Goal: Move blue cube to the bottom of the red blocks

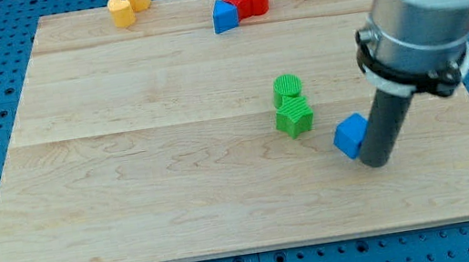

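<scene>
The blue cube lies on the wooden board at the view's right, below centre. My tip rests on the board just right of the cube and touches its right side. The two red blocks sit close together at the view's top, right of centre. A second blue block, wedge-shaped, lies against the left side of the red blocks.
A green cylinder and a green star-like block stand together just left of the blue cube. Two yellow blocks sit at the view's top left. The arm's grey body hangs over the board's right side.
</scene>
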Controlling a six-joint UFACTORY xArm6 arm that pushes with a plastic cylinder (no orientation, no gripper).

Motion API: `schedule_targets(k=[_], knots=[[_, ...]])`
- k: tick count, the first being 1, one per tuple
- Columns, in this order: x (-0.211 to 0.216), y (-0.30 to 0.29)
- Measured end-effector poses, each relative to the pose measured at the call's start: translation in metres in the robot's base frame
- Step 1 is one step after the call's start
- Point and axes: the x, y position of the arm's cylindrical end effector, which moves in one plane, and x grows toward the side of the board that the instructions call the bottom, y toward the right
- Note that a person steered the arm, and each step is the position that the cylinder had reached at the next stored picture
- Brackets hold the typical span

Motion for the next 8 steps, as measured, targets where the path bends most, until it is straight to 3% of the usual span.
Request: schedule_targets(k=[1,3,6,8], knots=[[-0.034,0.002],[-0.024,-0.007],[-0.104,0.009],[-0.05,0.013]])
